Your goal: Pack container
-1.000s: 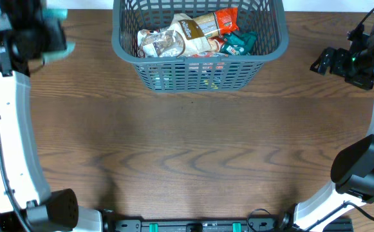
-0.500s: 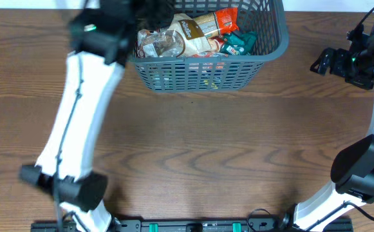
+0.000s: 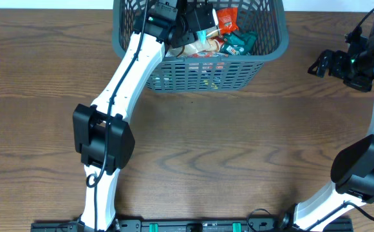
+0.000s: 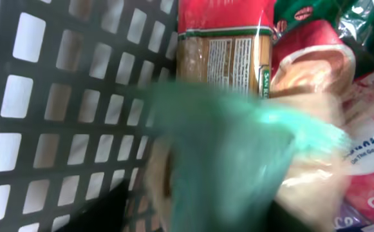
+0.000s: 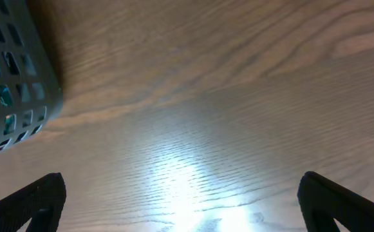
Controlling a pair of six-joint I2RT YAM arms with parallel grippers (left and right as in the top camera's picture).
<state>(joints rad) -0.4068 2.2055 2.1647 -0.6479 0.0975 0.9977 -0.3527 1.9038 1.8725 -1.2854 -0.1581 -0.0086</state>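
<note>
Overhead: container [image 3: 238, 74] sits at the far edge of the desk [image 3: 206, 142], centre, already holding a pile of snack packets [image 3: 228, 32]. Left arm [image 3: 125, 84] is stretched across the near-left wall, with the left tool [image 3: 199, 19] above the pile inside the rim. A pale teal patch shows at the tool, probably a packet. The jaws are hidden by the wrist body, so I cannot tell if they are clamped or parted. Right tool [image 3: 322, 63] is parked over bare desk, well to the right of the container and carrying nothing.

Left wrist: looking down into the container; the lattice wall [image 4: 58, 96] fills the left side. The teal packet [image 4: 238, 154] is mid-frame and badly blurred, lying over a red-topped packet [image 4: 222, 45] and other wrappers. The fingers aren't visible, so there is no way to confirm whether it is held or dropping.

Right wrist: bare desk [image 5: 206, 96], with the container corner [image 5: 13, 84] at the left edge. Right tool [image 5: 183, 196] has its tips at the two bottom corners, spread wide and empty.

Judgement: this is the place step, with the teal packet at drop-off in the container. The next move calls for the jaws to part if they haven't, then a straight lift clear of the rim before swinging out, to avoid snagging the lattice or dragging wrappers. No loose packets are visible on the desk, so the packing looks near done.
</note>
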